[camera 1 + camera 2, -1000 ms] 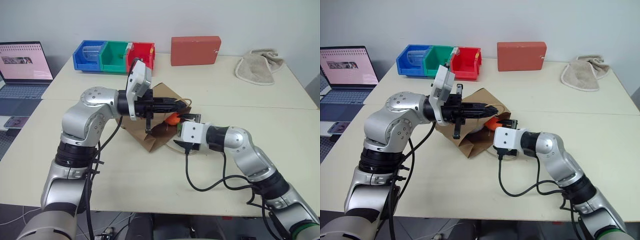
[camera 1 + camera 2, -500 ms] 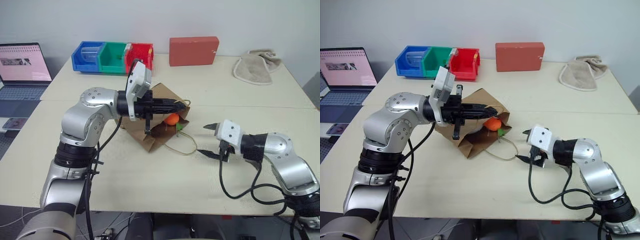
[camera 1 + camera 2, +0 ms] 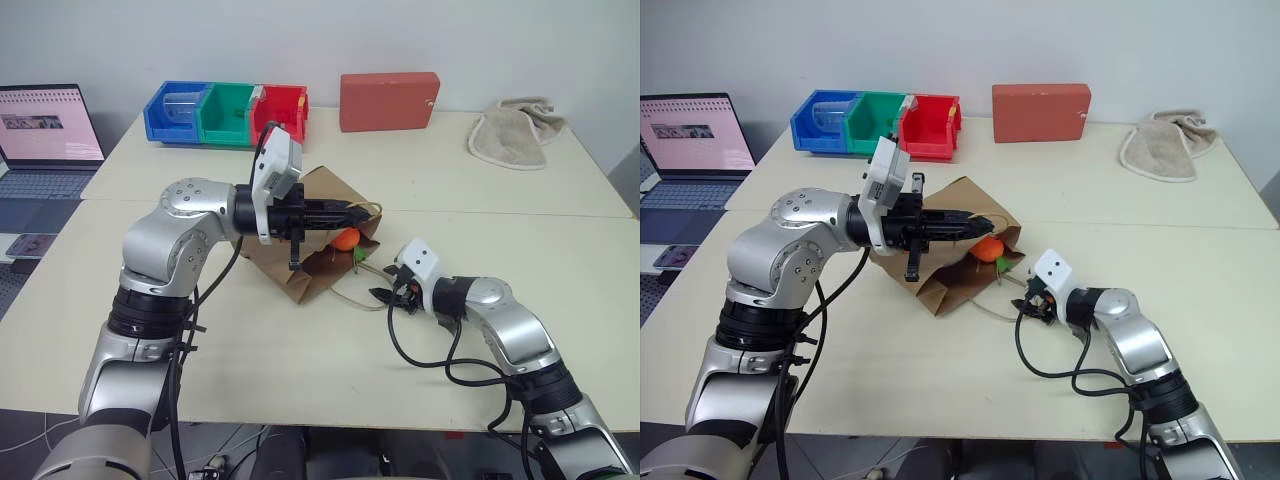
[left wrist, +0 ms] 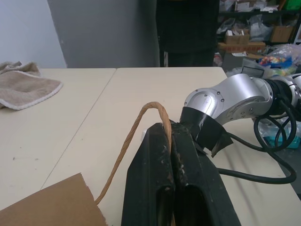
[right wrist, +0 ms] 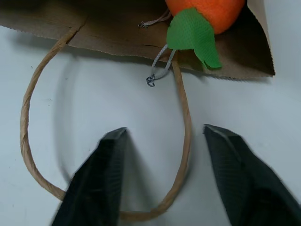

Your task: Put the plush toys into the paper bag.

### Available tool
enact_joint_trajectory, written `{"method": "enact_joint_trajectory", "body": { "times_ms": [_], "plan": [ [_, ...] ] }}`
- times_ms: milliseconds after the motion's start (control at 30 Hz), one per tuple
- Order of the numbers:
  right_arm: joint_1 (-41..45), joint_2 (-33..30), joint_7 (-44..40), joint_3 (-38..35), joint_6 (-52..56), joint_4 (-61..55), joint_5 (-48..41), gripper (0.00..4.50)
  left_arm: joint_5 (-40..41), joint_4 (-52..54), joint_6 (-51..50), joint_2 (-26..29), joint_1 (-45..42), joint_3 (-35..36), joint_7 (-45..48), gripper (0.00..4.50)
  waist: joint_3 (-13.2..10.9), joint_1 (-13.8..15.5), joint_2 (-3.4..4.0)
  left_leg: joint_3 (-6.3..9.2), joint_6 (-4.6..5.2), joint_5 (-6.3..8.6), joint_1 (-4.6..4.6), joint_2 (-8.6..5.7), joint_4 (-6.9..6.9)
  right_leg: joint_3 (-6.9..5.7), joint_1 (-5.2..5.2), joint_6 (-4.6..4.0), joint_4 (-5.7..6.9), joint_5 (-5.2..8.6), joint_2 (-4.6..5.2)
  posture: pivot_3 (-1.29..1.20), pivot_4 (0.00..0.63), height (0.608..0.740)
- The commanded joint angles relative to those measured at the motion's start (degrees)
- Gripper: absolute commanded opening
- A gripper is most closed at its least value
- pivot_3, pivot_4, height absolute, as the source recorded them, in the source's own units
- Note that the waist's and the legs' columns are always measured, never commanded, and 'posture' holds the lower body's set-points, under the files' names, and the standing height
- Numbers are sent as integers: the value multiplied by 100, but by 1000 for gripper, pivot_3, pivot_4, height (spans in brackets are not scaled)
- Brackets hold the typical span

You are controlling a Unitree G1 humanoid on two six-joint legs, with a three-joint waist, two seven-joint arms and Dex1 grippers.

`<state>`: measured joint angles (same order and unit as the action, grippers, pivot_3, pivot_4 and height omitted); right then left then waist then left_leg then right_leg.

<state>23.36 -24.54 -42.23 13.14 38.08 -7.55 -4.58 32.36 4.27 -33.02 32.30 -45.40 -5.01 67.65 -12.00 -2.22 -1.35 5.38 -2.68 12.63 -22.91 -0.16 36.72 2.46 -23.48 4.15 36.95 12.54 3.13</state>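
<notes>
orange (image 5: pixel 207 9) cut off, paper bag (image 3: pixel 310 275) interior hidden

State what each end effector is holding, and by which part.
Left end effector: shut on the paper bag's upper cord handle. Right end effector: holds nothing, open over the lower handle.

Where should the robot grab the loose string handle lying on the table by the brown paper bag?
Best at the far curve of the tan twisted-cord loop handle, away from the brown kraft paper bag. It lies flat on the table, so come from above, with the right hand open, one finger inside the loop and one outside. The left hand is shut on the other handle.
</notes>
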Motion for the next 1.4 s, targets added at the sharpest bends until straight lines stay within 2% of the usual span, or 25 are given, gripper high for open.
{"method": "enact_joint_trajectory", "body": {
  "times_ms": [33,133,167,367,567,733,900,1000,1333,1400],
  "plan": [
    [78,-83,32,-79,-3,-95,-45,1250,49,218,68,50,-16,158,-47,0,0,1,0,1,0,0,0,0,0,0,0,0,0,0,0,0,150,740],
    [93,-57,97,-199,83,-11,-109,114,68,213,86,46,-17,175,-64,0,0,2,0,0,0,0,0,0,0,-1,0,0,0,0,0,0,150,740],
    [102,-43,111,-231,115,5,-137,17,70,206,89,46,-21,174,-65,0,0,2,0,0,0,0,0,0,0,0,0,0,0,0,0,0,150,740],
    [128,-206,-116,-678,594,-457,-753,17,161,153,53,41,-135,325,-143,0,0,10,0,1,0,0,-1,0,0,0,0,0,0,0,0,0,150,740],
    [412,-1205,-741,-2049,2208,-1648,-2378,17,571,-59,-201,-177,-579,736,-500,0,-2,47,2,8,0,0,-6,0,1,-7,1,0,-3,0,0,0,150,740],
    [1375,-2026,-867,-3187,3521,-1414,-3496,17,476,-674,50,-482,-1024,829,-688,0,-3,49,4,6,1,0,-3,-2,5,-6,4,1,-2,0,1,0,150,740],
    [1821,-2602,-822,-3288,4078,-1101,-3947,17,174,-1421,509,-790,-1352,671,-623,0,-2,50,3,4,2,1,-5,-1,-2,-6,4,-1,-9,1,1,0,150,740],
    [1902,-2701,-738,-3187,4213,-969,-4046,17,12,-1761,707,-906,-1452,584,-486,0,-3,40,3,-4,2,1,-9,-2,-2,0,-2,0,-10,1,2,0,150,740],
    [2145,-2047,126,-3005,4094,-559,-3980,17,-448,-2708,979,-1094,-1756,438,-210,0,-3,37,3,-7,2,1,-11,-2,-2,3,-8,1,-7,0,2,0,150,740],
    [2319,-1975,176,-3130,4164,-447,-4110,672,-535,-2735,1010,-1030,-1793,394,-115,432,-4,37,6,-7,2,1,-14,-4,-2,4,-10,1,-8,0,2,0,150,740]
  ]
}}
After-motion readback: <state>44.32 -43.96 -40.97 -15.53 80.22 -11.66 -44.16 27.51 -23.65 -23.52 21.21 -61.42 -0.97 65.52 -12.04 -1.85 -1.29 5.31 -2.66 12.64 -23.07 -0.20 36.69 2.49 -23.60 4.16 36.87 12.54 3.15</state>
